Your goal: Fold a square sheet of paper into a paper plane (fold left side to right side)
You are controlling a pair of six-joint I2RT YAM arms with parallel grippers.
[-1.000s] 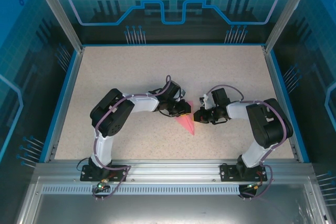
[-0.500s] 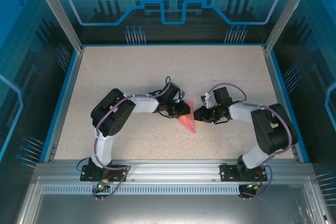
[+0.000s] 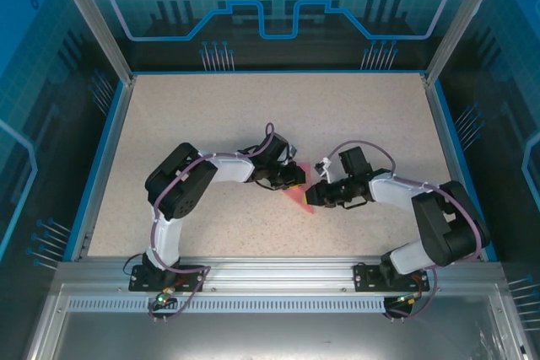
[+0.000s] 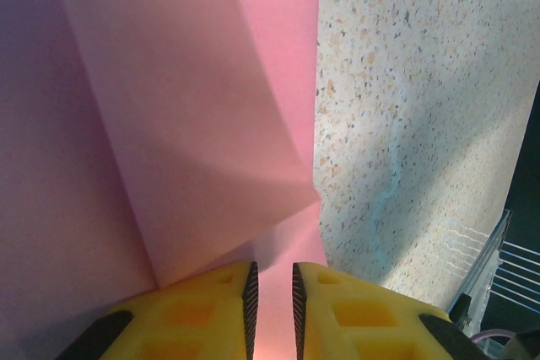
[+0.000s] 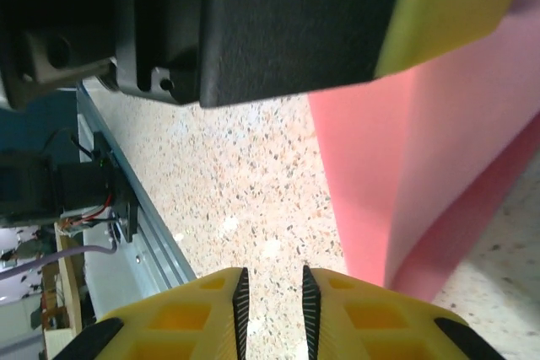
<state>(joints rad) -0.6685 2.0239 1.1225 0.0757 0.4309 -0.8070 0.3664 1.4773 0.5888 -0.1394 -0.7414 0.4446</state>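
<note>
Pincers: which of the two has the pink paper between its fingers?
The left pincer: pink paper runs into its narrow finger gap. The right pincer has speckled tabletop between its fingers.

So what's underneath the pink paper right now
The speckled tabletop lies under the folded pink paper, showing bare beside its edge. The left claw has paper between its fingers. Whatever lies beneath the sheet's middle is covered and cannot be seen.

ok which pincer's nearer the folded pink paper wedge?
Left. The left pincer sits over the folded pink paper wedge, its fingers astride a paper strip. The right pincer is beside the paper's edge, over bare tabletop.
</note>
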